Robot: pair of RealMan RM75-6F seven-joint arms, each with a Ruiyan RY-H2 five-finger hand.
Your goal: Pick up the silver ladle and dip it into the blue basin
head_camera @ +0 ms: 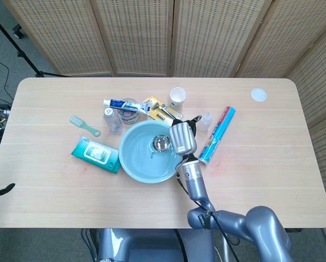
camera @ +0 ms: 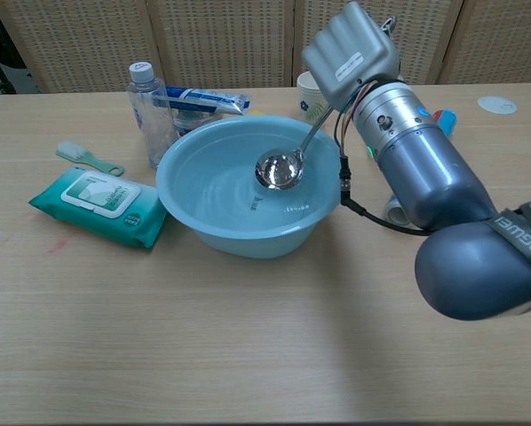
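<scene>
The silver ladle (head_camera: 161, 143) (camera: 279, 169) has its bowl down inside the blue basin (head_camera: 132, 159) (camera: 194, 204), below the rim and over the water. My right hand (head_camera: 182, 138) (camera: 349, 52) grips the ladle's handle from above the basin's right rim, with the handle slanting up to it. The left hand shows in neither view; only a dark tip sits at the head view's left edge.
A wet-wipes pack (camera: 100, 205), a green brush (camera: 88, 159), a clear bottle (camera: 148, 112) and a toothpaste tube (camera: 205, 99) lie left of and behind the basin. A paper cup (head_camera: 177, 97), a small bottle (head_camera: 205, 121) and a foil roll (head_camera: 217, 134) stand to the right.
</scene>
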